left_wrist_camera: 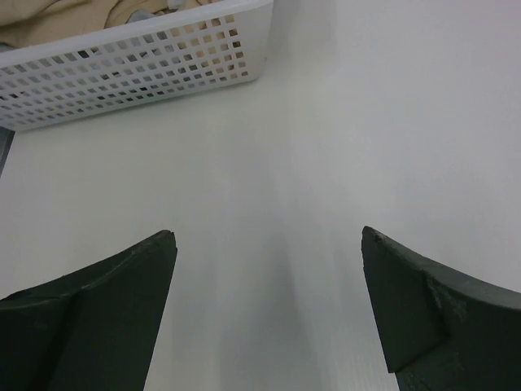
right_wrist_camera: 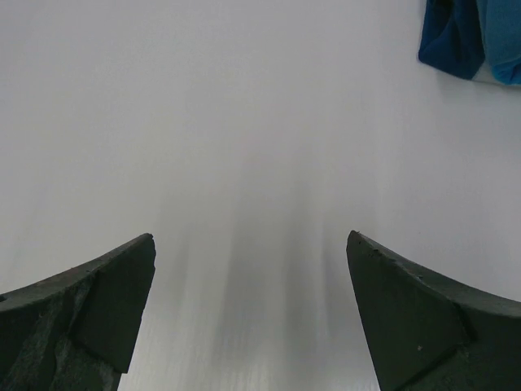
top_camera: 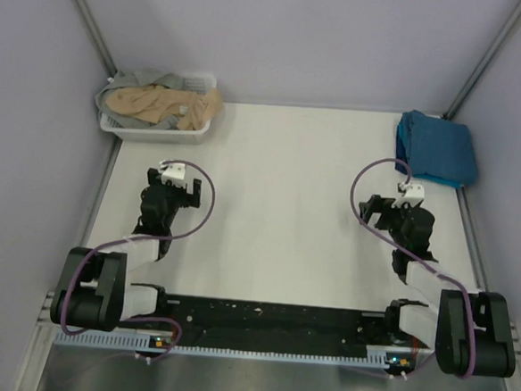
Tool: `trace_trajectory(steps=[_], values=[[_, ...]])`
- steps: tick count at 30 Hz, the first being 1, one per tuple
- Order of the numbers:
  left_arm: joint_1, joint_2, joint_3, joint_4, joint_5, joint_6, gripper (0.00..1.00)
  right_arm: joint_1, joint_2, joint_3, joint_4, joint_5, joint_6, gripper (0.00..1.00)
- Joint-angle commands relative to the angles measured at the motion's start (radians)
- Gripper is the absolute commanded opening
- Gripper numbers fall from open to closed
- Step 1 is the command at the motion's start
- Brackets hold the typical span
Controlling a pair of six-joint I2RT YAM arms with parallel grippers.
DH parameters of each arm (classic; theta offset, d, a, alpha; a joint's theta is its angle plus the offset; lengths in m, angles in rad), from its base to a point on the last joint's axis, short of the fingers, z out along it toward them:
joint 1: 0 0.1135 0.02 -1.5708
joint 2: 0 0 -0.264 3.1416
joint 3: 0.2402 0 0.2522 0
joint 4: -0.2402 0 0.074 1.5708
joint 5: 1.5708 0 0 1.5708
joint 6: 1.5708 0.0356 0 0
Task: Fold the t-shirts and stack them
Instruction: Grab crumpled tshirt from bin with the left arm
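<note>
Both claws gape fully and grip nothing: your left claw (left_wrist_camera: 269, 236) hangs over the counter (top_camera: 277, 215) near its left edge, just short of the white basket (top_camera: 157, 135), and your right claw (right_wrist_camera: 251, 238) hangs near the right edge. At the far left corner that basket holds the tan t-shirt (top_camera: 159, 105), crumpled over the grey-green t-shirt (top_camera: 148, 78). You find the teal-blue t-shirt (top_camera: 438, 150) folded at the far right corner, apart from both claws.
</note>
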Motion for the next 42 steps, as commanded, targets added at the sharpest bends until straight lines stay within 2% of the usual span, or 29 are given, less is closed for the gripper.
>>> trace_trajectory(steps=[1,3,4,7,12,15,19,21,23,26,29,37,42], values=[[0.004,-0.043,0.023,0.036,0.053,0.004,0.99,-0.003,0.0,0.029,0.077,-0.074,-0.016,0.99],[0.006,-0.111,0.112,-0.123,0.185,0.109,0.99,-0.003,-0.045,0.043,0.052,-0.108,-0.034,0.99],[0.006,-0.105,0.19,-0.227,0.208,0.156,0.97,-0.003,-0.075,0.072,0.003,-0.117,-0.036,0.99],[0.007,0.013,0.518,-0.583,0.141,0.247,0.93,-0.003,-0.151,0.213,-0.157,-0.192,0.004,0.99],[0.009,0.258,0.992,-0.953,0.048,0.346,0.92,-0.003,-0.174,0.374,-0.22,-0.342,0.078,0.99],[0.015,0.465,1.291,-1.087,-0.11,0.32,0.93,-0.003,-0.148,0.448,-0.245,-0.416,0.107,0.99],[0.04,0.747,1.623,-1.209,-0.224,0.306,0.93,-0.003,-0.111,0.512,-0.323,-0.441,0.078,0.99],[0.055,0.91,1.825,-1.289,-0.238,0.295,0.93,0.024,-0.105,0.535,-0.382,-0.436,0.035,0.99],[0.058,1.025,2.003,-1.348,-0.171,0.278,0.92,0.032,-0.1,0.547,-0.428,-0.432,-0.006,0.99],[0.052,1.061,2.03,-1.34,0.077,0.22,0.91,0.034,-0.094,0.552,-0.488,-0.412,-0.042,0.99],[0.05,1.012,1.932,-1.236,0.243,0.131,0.91,0.034,-0.086,0.546,-0.514,-0.4,-0.065,0.99],[0.05,1.046,1.972,-1.233,0.319,0.071,0.88,0.038,-0.034,0.57,-0.539,-0.398,-0.082,0.99],[0.049,1.05,1.95,-1.225,0.469,0.024,0.86,0.061,-0.002,0.578,-0.53,-0.389,-0.086,0.99]])
